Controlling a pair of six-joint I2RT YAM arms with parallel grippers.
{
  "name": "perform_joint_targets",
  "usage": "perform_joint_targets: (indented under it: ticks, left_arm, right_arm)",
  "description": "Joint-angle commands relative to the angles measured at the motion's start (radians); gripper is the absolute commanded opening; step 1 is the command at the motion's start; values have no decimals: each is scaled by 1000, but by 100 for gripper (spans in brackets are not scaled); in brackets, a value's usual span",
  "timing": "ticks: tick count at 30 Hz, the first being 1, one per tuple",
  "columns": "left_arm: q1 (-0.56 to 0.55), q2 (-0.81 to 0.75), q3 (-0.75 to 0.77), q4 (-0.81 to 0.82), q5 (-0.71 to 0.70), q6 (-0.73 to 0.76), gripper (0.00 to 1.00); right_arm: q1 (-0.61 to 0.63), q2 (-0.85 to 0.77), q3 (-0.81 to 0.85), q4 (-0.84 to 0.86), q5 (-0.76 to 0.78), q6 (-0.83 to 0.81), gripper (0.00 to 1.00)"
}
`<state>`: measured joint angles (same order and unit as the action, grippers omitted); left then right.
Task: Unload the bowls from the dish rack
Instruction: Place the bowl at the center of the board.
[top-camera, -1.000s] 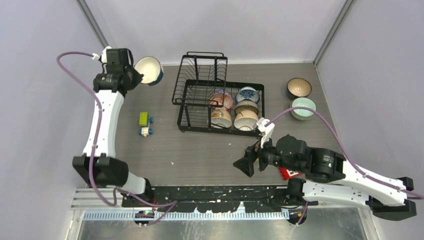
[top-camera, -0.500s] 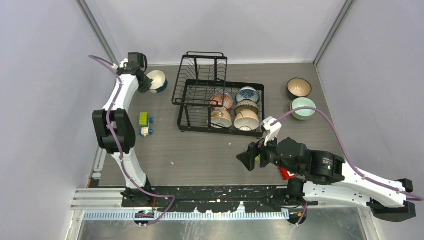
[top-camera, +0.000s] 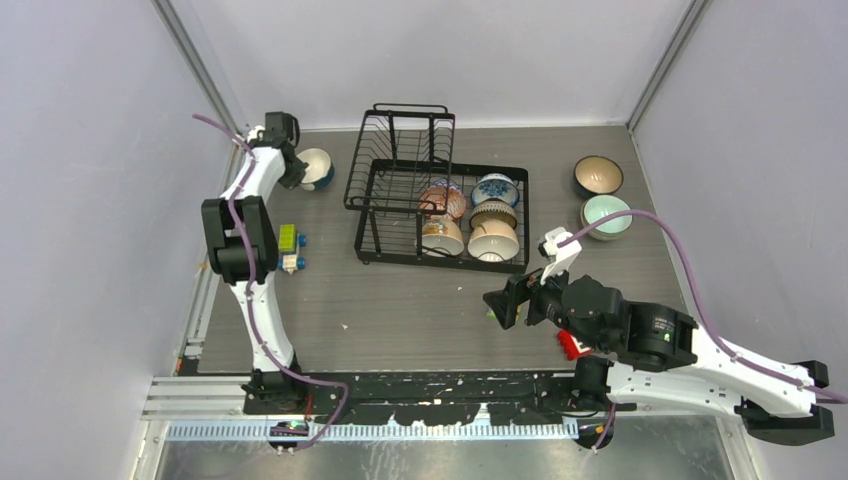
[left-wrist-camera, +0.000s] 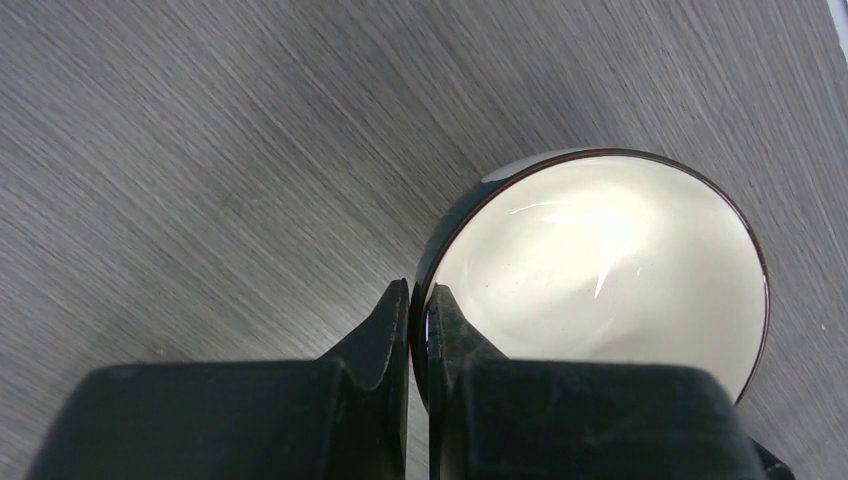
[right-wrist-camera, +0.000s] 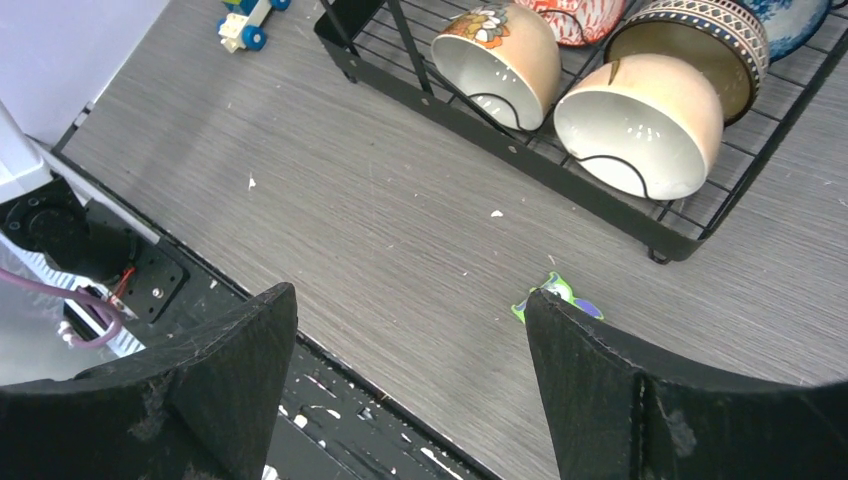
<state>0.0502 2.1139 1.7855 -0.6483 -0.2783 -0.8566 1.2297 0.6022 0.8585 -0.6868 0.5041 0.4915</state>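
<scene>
The black wire dish rack (top-camera: 400, 130) stands at the back middle, and several bowls lean in its lower tray, among them a reddish one (top-camera: 443, 200), a blue-patterned one (top-camera: 495, 188) and a cream one (top-camera: 493, 241). My left gripper (top-camera: 298, 170) is shut on the rim of a dark bowl with a cream inside (left-wrist-camera: 600, 260), one finger inside and one outside, low over the table left of the rack. My right gripper (right-wrist-camera: 410, 300) hangs open and holds nothing, in front of the rack's near right corner (right-wrist-camera: 655, 245). Closest to it are a floral bowl (right-wrist-camera: 500, 60) and a cream bowl (right-wrist-camera: 640, 125).
A dark bowl (top-camera: 598, 175) and a mint green bowl (top-camera: 607, 215) sit on the table at the right. Toy blocks (top-camera: 288, 238) lie left of the rack. A small green and purple toy (right-wrist-camera: 550, 295) lies by my right fingertip. Walls close in the table on three sides.
My left arm has carried its bowl from high up down to table level at the back left. My right gripper has edged right and toward the rack, still open.
</scene>
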Motion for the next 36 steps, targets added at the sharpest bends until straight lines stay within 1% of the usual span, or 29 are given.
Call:
perform_joint_targets:
  ticks: [1,7,12,30,36]
  left_arm:
    - [15,-8,90,62,-33,8,0]
    - [14,31,100,61,-66,51,0]
    - [14,30,68,107,-86,94,0]
    - [13,61,27,124,-85,126,0]
    - [13,70,34,101,-91,144,10]
  right_arm:
    - [6,1,30,22,66,-2,88]
    - [6,11,33,24,85,-5,88]
    - [6,2,34,13,109,-6,88]
    - [6,-29,40,-15,156,-12,88]
    - [6,-36,40,-22,169,-13,88]
